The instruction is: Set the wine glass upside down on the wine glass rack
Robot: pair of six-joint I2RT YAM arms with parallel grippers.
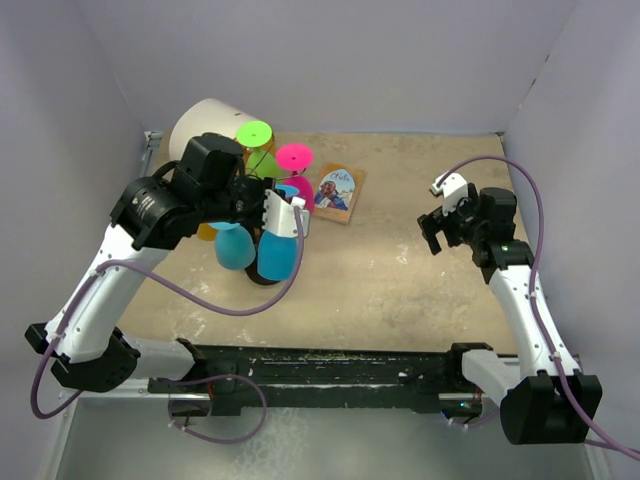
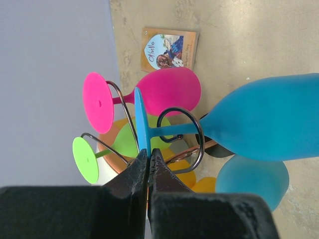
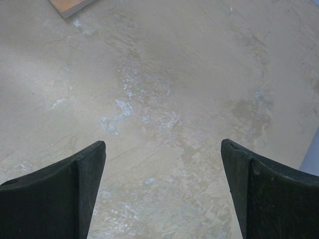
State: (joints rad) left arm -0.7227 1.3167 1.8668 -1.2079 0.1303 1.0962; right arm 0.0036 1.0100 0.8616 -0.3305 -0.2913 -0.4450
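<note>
Blue wine glass (image 1: pixel 279 252) (image 2: pixel 259 119) hangs at the rack with its foot up and its bowl down, the long axis close to upright and the bowl leaning a little toward the near edge of the table (image 1: pixel 400 290). In the left wrist view its stem lies inside a curled wire loop of the rack (image 2: pixel 178 108). The left gripper (image 1: pixel 285 205) (image 2: pixel 149 162) is closed narrow, pinching the thin rim of the foot.

A pink glass (image 2: pixel 167 89), a green glass (image 2: pixel 85 159) and a second blue glass (image 2: pixel 251 181) crowd the same rack, close around the held one. A white cylinder (image 1: pixel 205 125) stands just behind, near the left wall, so that side is tight. A small booklet (image 1: pixel 338 192) lies just right of the rack.

Bare table stretches from there to the right gripper (image 1: pixel 437 228) (image 3: pixel 162 149), which hangs well apart, fingers spread wide and holding nothing.
</note>
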